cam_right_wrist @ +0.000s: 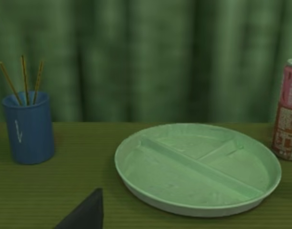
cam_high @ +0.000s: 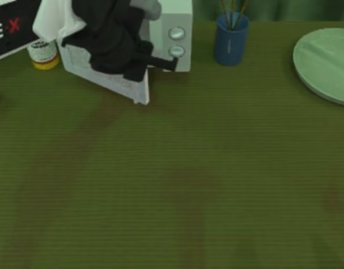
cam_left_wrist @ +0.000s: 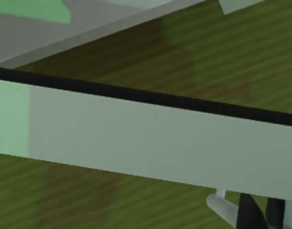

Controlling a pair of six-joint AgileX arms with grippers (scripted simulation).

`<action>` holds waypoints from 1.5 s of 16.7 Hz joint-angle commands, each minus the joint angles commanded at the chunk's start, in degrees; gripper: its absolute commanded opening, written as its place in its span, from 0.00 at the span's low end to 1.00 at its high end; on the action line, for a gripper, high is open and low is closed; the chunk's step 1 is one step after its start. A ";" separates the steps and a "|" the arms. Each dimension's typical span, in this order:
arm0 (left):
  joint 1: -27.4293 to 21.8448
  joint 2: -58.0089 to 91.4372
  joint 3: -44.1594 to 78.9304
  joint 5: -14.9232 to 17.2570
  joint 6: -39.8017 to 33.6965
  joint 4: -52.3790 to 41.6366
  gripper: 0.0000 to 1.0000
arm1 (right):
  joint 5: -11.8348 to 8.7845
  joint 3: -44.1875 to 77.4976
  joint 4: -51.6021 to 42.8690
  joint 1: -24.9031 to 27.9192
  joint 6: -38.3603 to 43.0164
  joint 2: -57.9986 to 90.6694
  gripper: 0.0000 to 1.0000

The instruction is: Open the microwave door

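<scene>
The white microwave [cam_high: 173, 25] stands at the table's back left, two round knobs on its right panel. The microwave door [cam_high: 107, 78] is swung partly out toward the front, hinged on its left, with the mesh window showing. My left arm hangs black over it, and the left gripper [cam_high: 142, 70] sits at the door's free edge. In the left wrist view the door's top edge [cam_left_wrist: 150, 143] crosses as a pale band. The slim white handle [cam_left_wrist: 222, 206] runs in between the dark fingers [cam_left_wrist: 248, 214], which are shut on it. My right arm is out of the top view; only a dark tip of the right gripper [cam_right_wrist: 86, 214] shows.
A blue cup [cam_high: 230, 39] with sticks stands just right of the microwave. A green divided plate [cam_high: 326, 64] lies at the back right, with a pink can [cam_right_wrist: 288, 114] to its right. A yellow-based jar [cam_high: 44, 55] sits left of the microwave.
</scene>
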 joint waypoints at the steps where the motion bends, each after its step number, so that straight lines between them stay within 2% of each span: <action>1: 0.33 -0.75 -0.84 0.57 1.08 0.37 0.00 | 0.00 0.00 0.00 0.00 0.00 0.00 1.00; 25: 0.58 -1.54 -1.37 1.06 1.95 0.85 0.00 | 0.00 0.00 0.00 0.00 0.00 0.00 1.00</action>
